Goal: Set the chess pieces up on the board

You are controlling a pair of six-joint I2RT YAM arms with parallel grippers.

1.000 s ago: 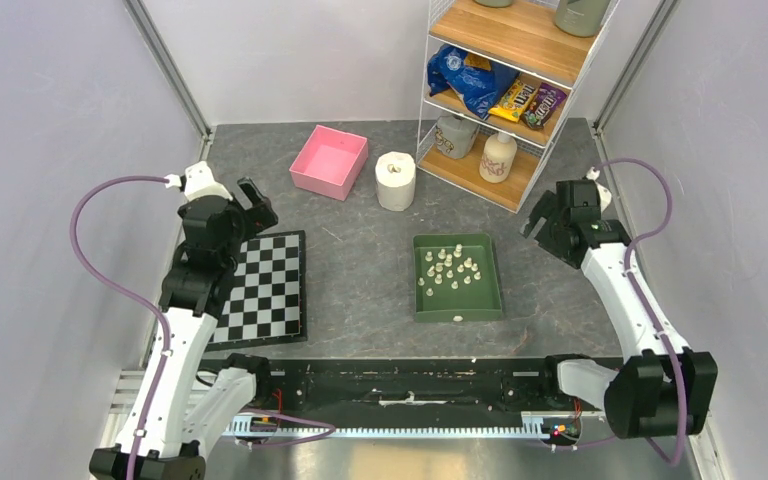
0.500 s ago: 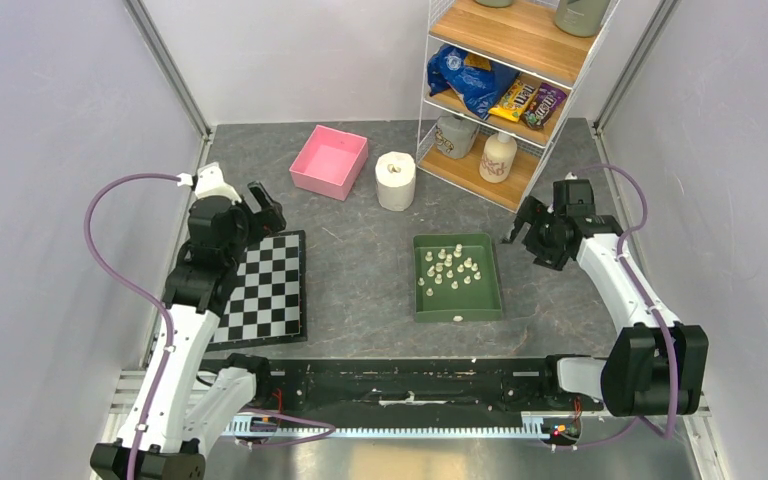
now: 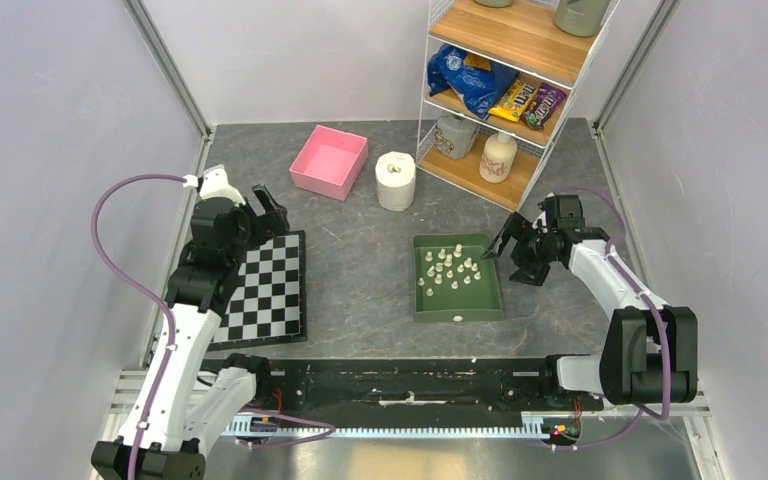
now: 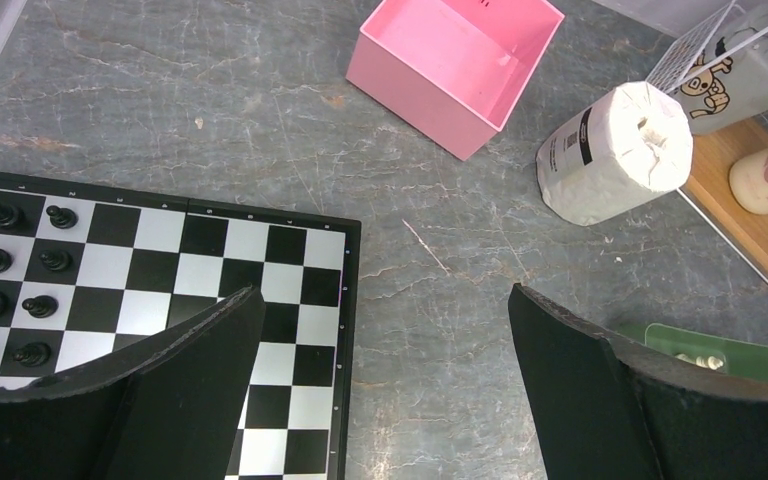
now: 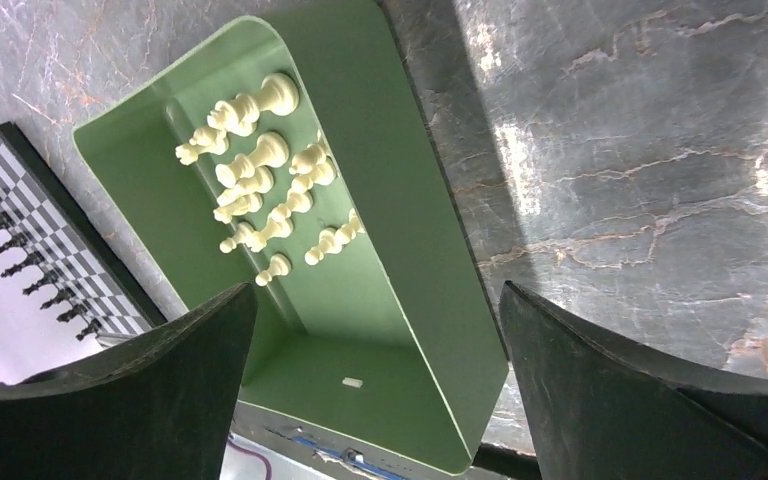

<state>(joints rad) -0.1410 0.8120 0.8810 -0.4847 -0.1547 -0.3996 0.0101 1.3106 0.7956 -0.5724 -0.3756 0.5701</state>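
Several cream-white chess pieces [image 3: 450, 268] stand loose in the far half of a green tray [image 3: 460, 300]; the right wrist view shows the same chess pieces [image 5: 260, 190] standing upright, spread out. The checkered board [image 3: 265, 290] lies flat at the left, with black pieces [image 4: 15, 265] standing along its left side. My left gripper [image 3: 265, 205] hangs open over the board's far right corner [image 4: 345, 225], nothing between its fingers. My right gripper [image 3: 508, 245] is open and empty just beyond the tray's right rim [image 5: 430, 230], pointing toward the pieces.
A pink box [image 3: 330, 162] and a white paper roll [image 3: 396, 180] stand at the back centre. A wire-and-wood shelf rack [image 3: 515, 95] with snack bags and bottles stands at the back right. A small white scrap [image 3: 457, 316] lies at the tray's near end.
My right arm has swung left and lowered from near the right wall to the tray's right rim. The left gripper has shifted slightly right over the board's corner.
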